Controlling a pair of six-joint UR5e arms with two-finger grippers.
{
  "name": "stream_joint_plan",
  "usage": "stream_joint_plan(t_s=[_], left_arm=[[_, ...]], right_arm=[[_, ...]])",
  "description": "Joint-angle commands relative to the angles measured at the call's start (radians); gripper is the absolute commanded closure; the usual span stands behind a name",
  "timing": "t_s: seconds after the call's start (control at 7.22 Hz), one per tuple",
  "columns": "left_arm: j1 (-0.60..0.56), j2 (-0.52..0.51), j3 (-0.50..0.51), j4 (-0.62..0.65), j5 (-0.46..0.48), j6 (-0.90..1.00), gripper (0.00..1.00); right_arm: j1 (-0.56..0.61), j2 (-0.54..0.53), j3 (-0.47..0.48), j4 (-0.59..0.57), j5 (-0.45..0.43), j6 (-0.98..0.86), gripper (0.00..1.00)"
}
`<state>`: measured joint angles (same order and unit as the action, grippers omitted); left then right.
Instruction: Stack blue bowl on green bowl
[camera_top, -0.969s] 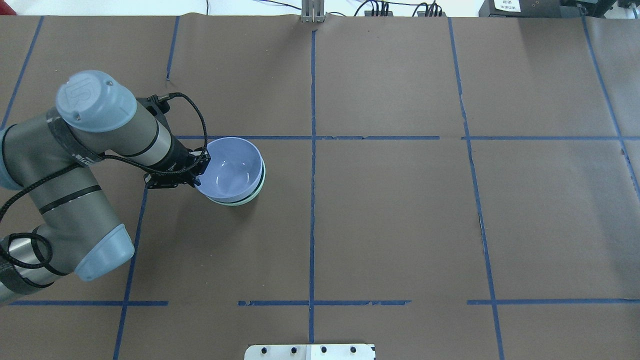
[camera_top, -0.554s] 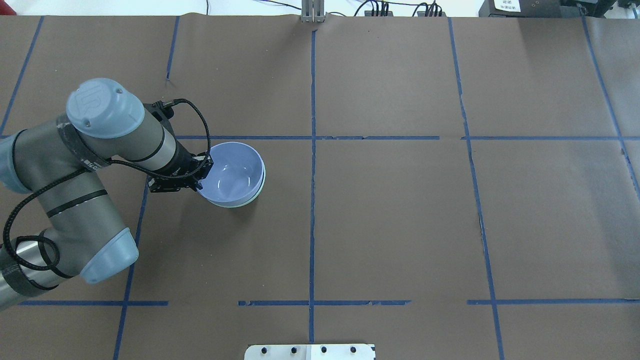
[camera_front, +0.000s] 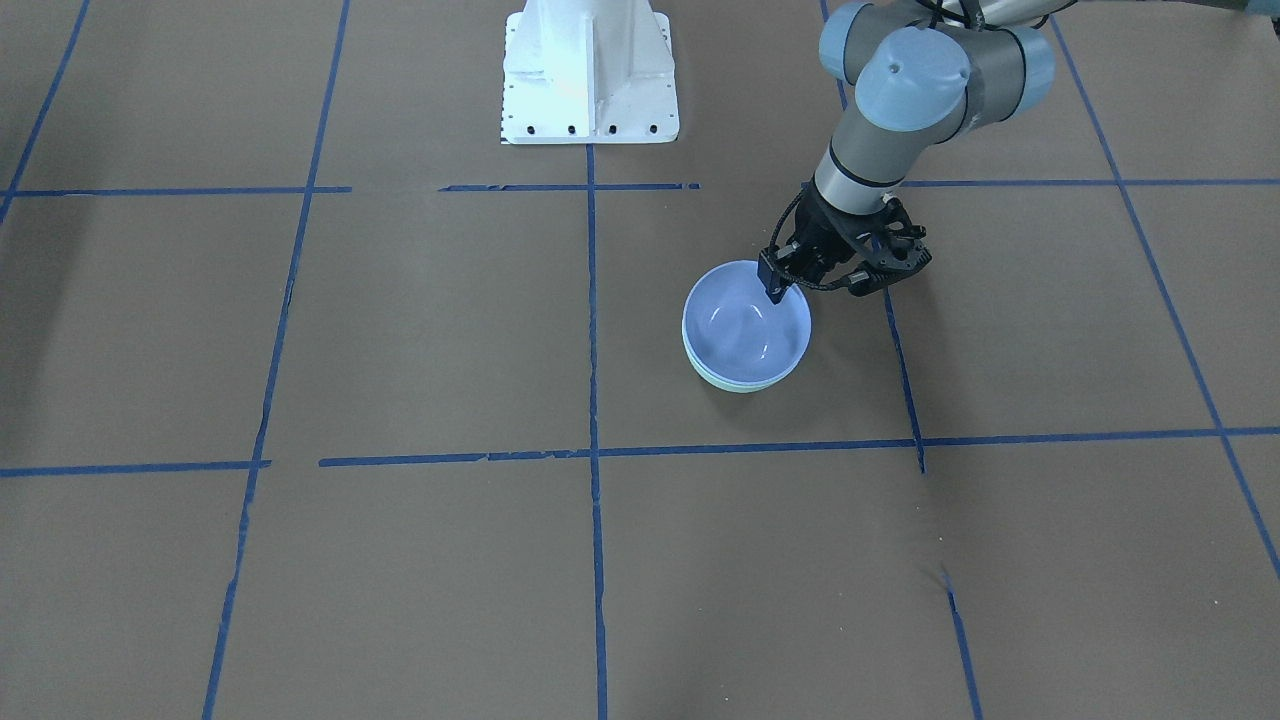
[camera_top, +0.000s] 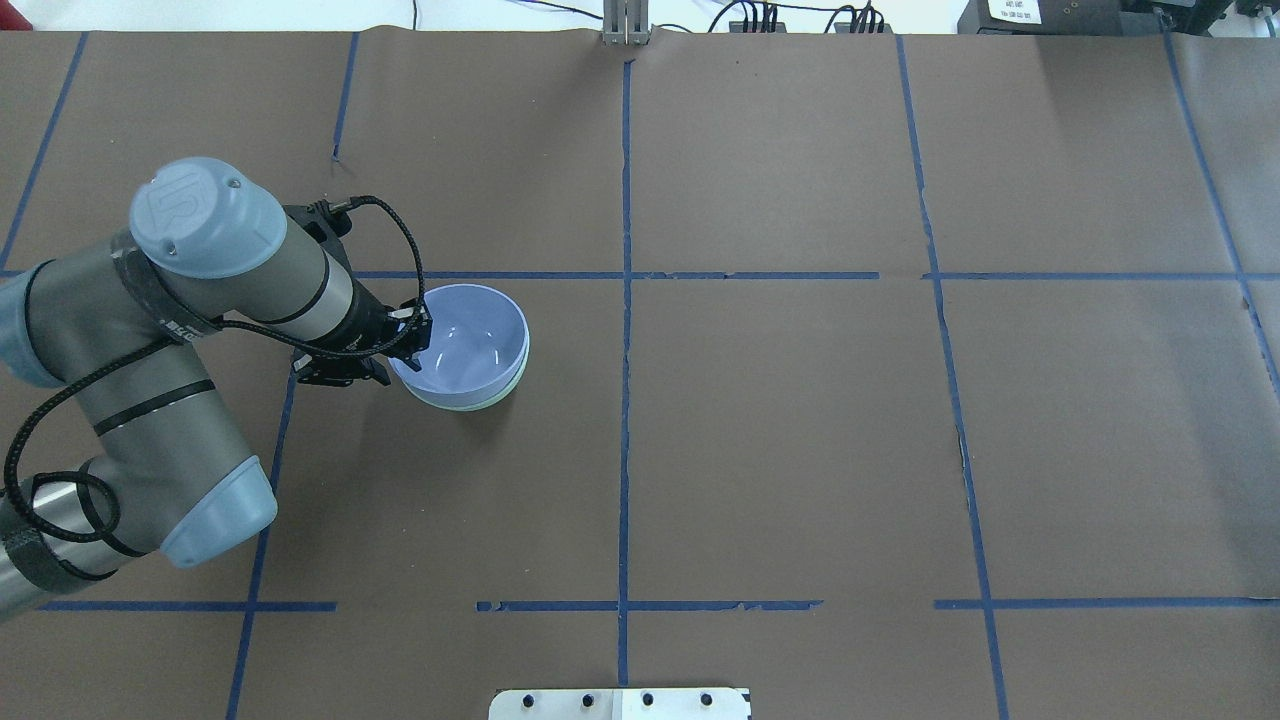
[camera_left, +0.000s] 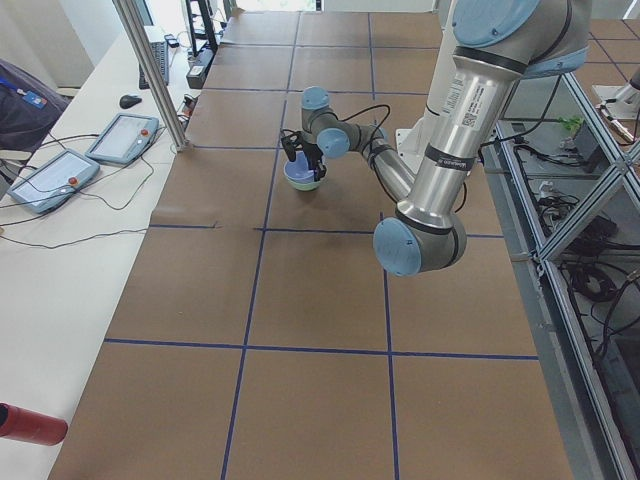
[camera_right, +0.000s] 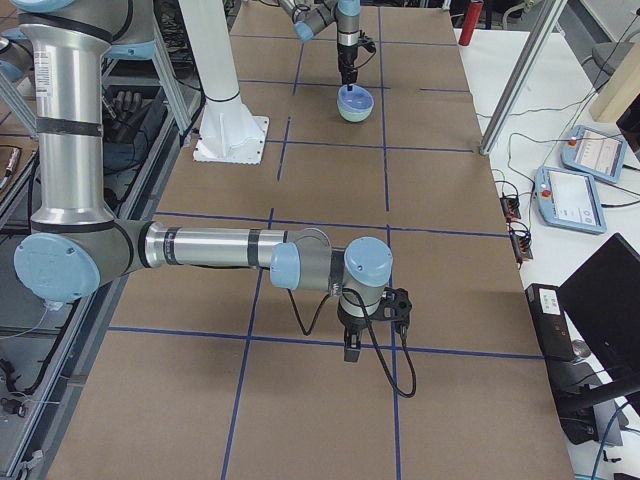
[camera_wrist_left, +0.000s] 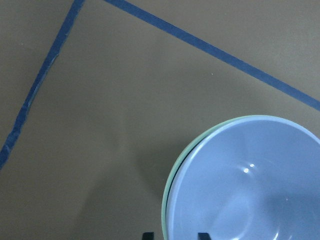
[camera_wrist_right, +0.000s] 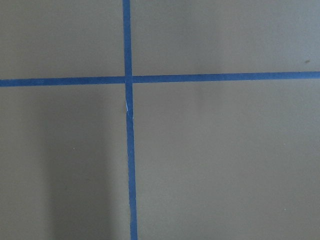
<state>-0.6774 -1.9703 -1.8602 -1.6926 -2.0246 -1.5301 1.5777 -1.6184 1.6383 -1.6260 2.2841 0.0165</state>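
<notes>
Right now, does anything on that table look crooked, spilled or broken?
Nothing spilled or broken. The blue bowl sits nested in the green bowl, only a thin green rim showing. The left hand straddles the bowls' edge. The blue tape lines are gapped in places.

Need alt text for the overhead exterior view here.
A blue bowl sits nested in a green bowl, left of centre on a brown table gridded with blue tape. The left arm reaches in from the left, its claw straddling the bowls' left rim.

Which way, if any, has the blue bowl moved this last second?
Yes: blue bowl settled deeper into green bowl; rim now clear of the tape line.
</notes>
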Motion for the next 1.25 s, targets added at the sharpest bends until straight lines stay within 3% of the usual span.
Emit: stream_joint_plan(t_s=[0.0, 0.28, 0.69, 0.97, 1.11], left_arm=[[-0.097, 0.020, -0.037, -0.016, -0.013, 0.167, 0.01], [-0.233, 0.159, -0.071, -0.021, -0.093, 0.441, 0.00], [-0.527, 0.370, -0.050, -0.010, -0.195, 1.109, 0.00], [-0.722, 0.454, 0.048, -0.004, -0.197, 1.491, 0.00], [-0.796, 0.467, 0.094, 0.004, -0.197, 1.596, 0.00]], right_arm=[[0.001, 0.000, 0.000, 0.000, 0.000, 0.000, 0.00], [-0.001, 0.000, 0.000, 0.000, 0.000, -0.001, 0.00], [-0.001, 0.002, 0.000, 0.000, 0.000, -0.001, 0.00], [-0.001, 0.000, 0.000, 0.000, 0.000, -0.001, 0.00], [-0.001, 0.002, 0.000, 0.000, 0.000, -0.001, 0.00]])
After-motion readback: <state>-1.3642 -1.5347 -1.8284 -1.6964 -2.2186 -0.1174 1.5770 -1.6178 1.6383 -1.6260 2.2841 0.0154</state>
